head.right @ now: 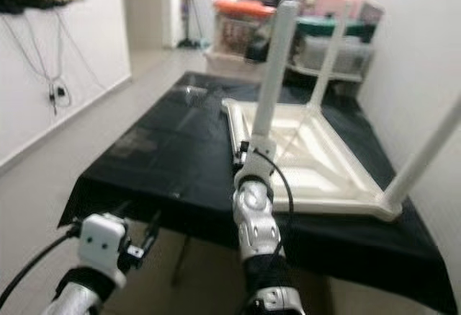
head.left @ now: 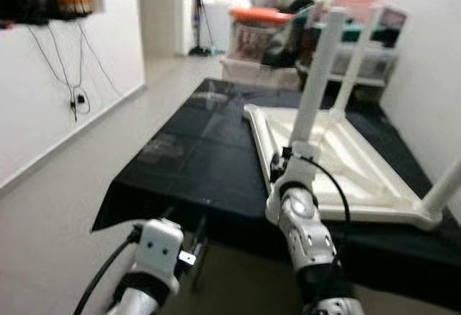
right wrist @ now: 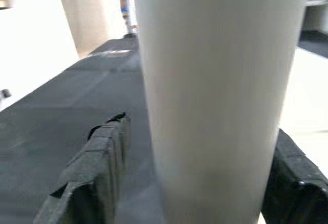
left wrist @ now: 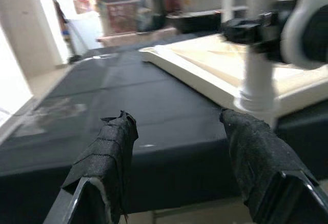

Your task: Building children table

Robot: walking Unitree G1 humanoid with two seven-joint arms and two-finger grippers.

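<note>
A white children's table (head.left: 346, 163) lies upside down on a black-covered table (head.left: 187, 156), its white legs pointing up. My right gripper (head.left: 290, 158) is at the base of the near-left leg (head.left: 317, 77), open around it. In the right wrist view that leg (right wrist: 215, 96) stands between the two black fingers (right wrist: 102, 157). Another leg (head.left: 356, 63) rises at the far corner, and a third (head.left: 446, 185) at the near right. My left gripper (left wrist: 177, 119) is raised in front of the black table's near edge, open and holding nothing.
Plastic storage boxes and shelves (head.left: 252, 34) stand behind the black table. A white wall with hanging cables (head.left: 75, 99) runs along the left, with bare floor (head.left: 65, 207) between it and the table. Another white wall is close on the right.
</note>
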